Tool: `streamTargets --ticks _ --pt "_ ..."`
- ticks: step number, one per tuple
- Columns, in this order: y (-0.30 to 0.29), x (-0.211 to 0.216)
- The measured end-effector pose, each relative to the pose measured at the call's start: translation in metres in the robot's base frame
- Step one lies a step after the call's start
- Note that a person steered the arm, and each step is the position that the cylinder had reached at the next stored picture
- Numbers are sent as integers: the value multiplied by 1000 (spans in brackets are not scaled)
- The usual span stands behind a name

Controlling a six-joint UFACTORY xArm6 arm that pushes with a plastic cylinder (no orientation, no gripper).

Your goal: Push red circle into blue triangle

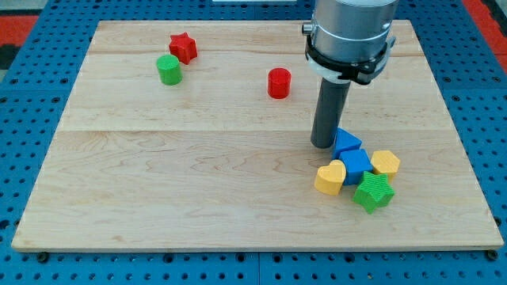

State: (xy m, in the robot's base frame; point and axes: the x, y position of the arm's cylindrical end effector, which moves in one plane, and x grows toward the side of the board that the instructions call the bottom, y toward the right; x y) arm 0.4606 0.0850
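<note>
The red circle [279, 83] stands on the wooden board above the view's middle. The blue triangle [347, 142] lies at the view's right, at the top of a cluster of blocks. My tip [322, 146] rests on the board just left of the blue triangle, touching or nearly touching it. The red circle is up and to the left of my tip, well apart from it.
Below the blue triangle sit a blue cube [355, 165], a yellow heart [330, 177], a yellow block [386, 163] and a green star [373, 191], close together. A red star [183, 47] and a green cylinder [169, 70] stand at the top left. The arm's body [351, 36] hangs over the top right.
</note>
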Motion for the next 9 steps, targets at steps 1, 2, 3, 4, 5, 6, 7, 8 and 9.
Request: streamTargets --ticks 1,2,3,4,5,6,7,8,9 --pt "-25 -58" --pt "-128 -63" --pt "-111 -124" --pt "-70 -126" --pt "-61 -85" --pt "-57 -65" --pt "-77 -112" --pt "-37 -113" --pt "39 -95"
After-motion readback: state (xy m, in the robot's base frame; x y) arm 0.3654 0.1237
